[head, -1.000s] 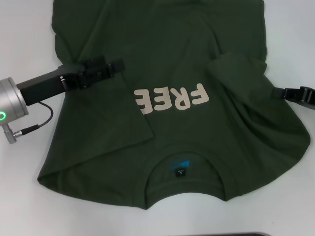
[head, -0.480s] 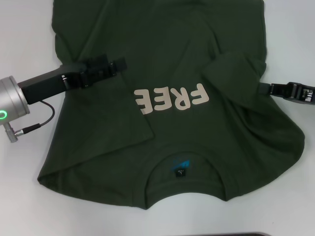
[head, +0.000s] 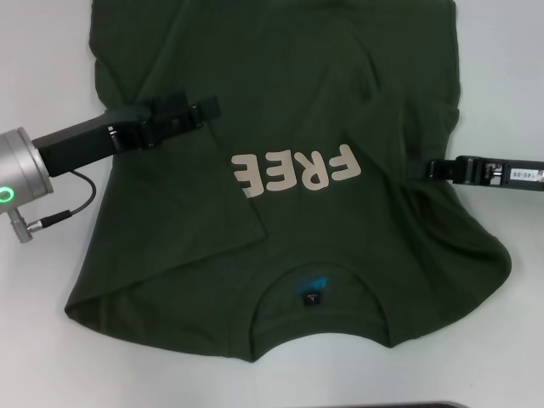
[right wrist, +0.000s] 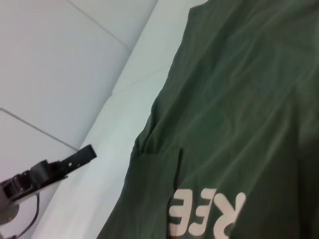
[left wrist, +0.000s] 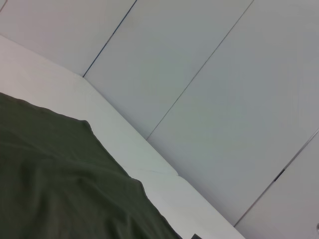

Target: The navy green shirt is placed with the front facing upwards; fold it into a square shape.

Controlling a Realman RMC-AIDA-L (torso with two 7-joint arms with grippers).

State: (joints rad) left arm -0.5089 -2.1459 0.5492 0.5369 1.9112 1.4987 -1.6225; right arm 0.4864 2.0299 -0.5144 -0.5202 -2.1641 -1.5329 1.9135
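The navy green shirt (head: 289, 238) lies front up on the white table (head: 42, 340), collar and neck label (head: 311, 290) toward me, pale "FREE" print (head: 297, 170) in the middle. Its left sleeve side is folded in over the front. My left gripper (head: 209, 108) sits over the top corner of that folded flap. My right gripper (head: 418, 168) reaches in from the right, shut on the shirt's right sleeve fabric, which bunches beside the print. The right wrist view shows the shirt (right wrist: 234, 109) and the left gripper (right wrist: 75, 157) farther off. The left wrist view shows shirt cloth (left wrist: 55, 184).
The left arm's silver wrist (head: 17, 174) and its cable (head: 59, 217) lie over the table at the left. A dark edge (head: 374, 405) shows at the table's near side. Pale wall panels (left wrist: 209, 74) stand behind the table.
My right gripper has moved left toward the print, dragging the right sleeve and the shirt's right edge inward. My left gripper has barely moved.
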